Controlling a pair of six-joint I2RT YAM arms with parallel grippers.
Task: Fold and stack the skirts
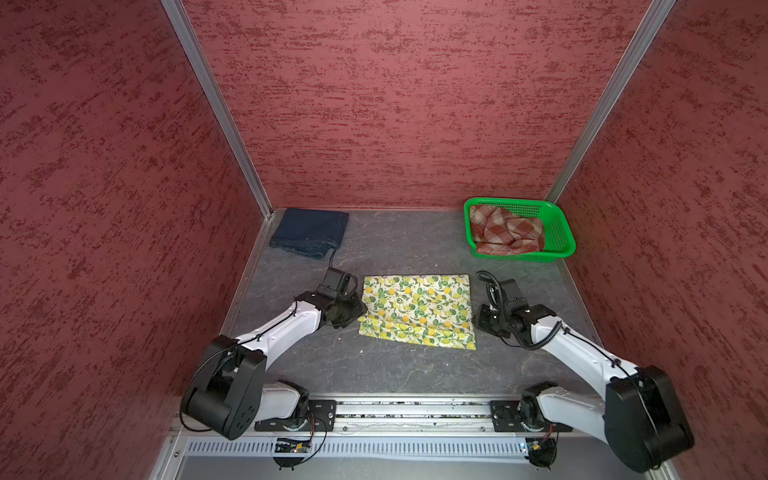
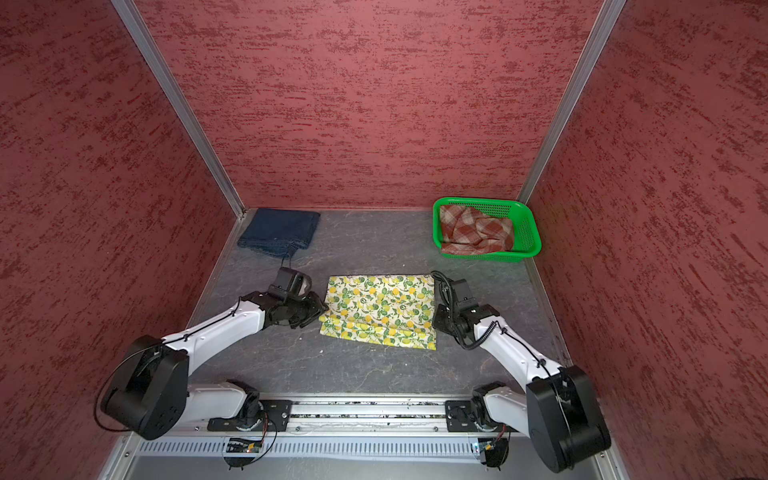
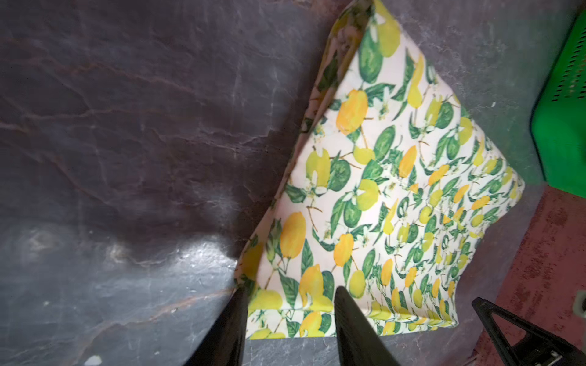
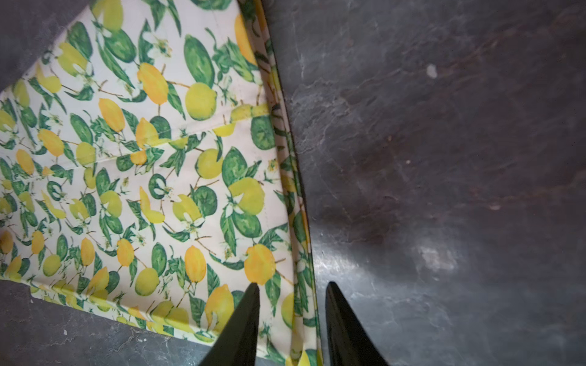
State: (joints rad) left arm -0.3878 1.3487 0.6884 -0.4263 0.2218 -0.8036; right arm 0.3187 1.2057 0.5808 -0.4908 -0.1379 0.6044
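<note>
On the left gripper (image 3: 291,288) the jaws stand partly apart, astride the left edge of the lemon-print skirt (image 3: 380,190) and gripping nothing. On the right gripper (image 4: 293,285) they stand likewise apart over that skirt's right edge. The skirt lies folded flat mid-desk (image 1: 395,370) between the arms, with the folded navy denim skirt (image 1: 309,232) well behind in the far left corner and the plaid skirt (image 1: 507,232) crumpled in the green basket (image 1: 559,232) at far right.
</note>
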